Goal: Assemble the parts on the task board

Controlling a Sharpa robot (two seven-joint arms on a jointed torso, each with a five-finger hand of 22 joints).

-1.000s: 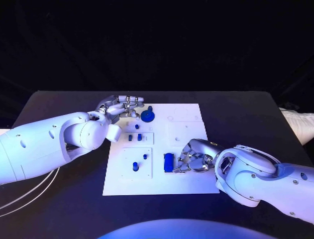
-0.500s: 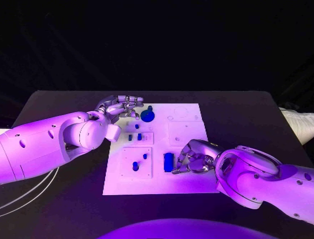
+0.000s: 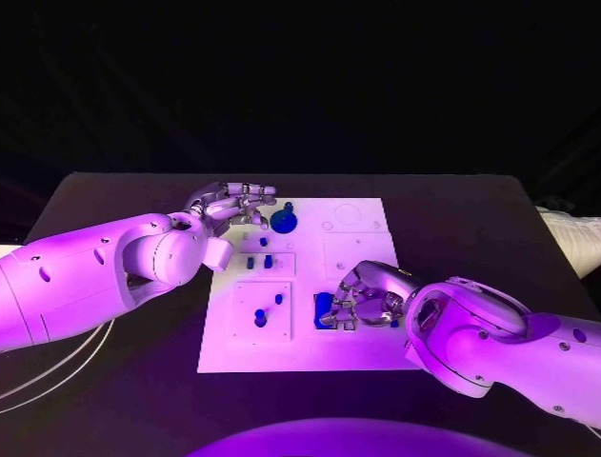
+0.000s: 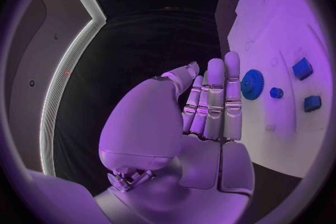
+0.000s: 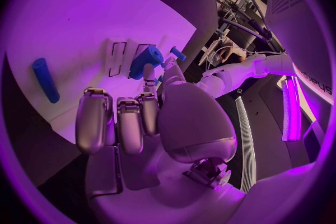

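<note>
long blue part (image 3: 324,310): tilted up over its slot on task board (image 3: 362,249), near-right area, just beside the fingertips of right robot hand (image 3: 361,299); in right wrist view a blue cylinder (image 5: 145,61) sits right at the fingertips by two slots – likely same piece, can't confirm
right robot hand state: fingers curled down over the board next to the long blue part; can't tell if it's pinched or only touched – contact hidden under the fingers
blue gear (image 3: 284,223): seated on far-left part of board, peg sticking up; also in left wrist view (image 4: 251,84)
small blue parts: pair (image 3: 256,262) in mid-left recess, more (image 3: 260,317) in near-left recess, apart from both hands
left robot hand (image 3: 231,202): at far-left board edge, just beside gear, fingers straight and together, palm empty – holds nothing
worktop (image 3: 465,214): black, carries the board; white bag (image 3: 582,238) at right edge, well apart
step guess: picking up/placing the long part w/ right hand
how to do well: get thumb + finger on opposite long sides, centred so it won't pivot; lift straight, keep level; line axis up w/ slot before pushing down – don't drag across the board
risk: round part may roll off fingertips; left hand should stay off the gear
</note>
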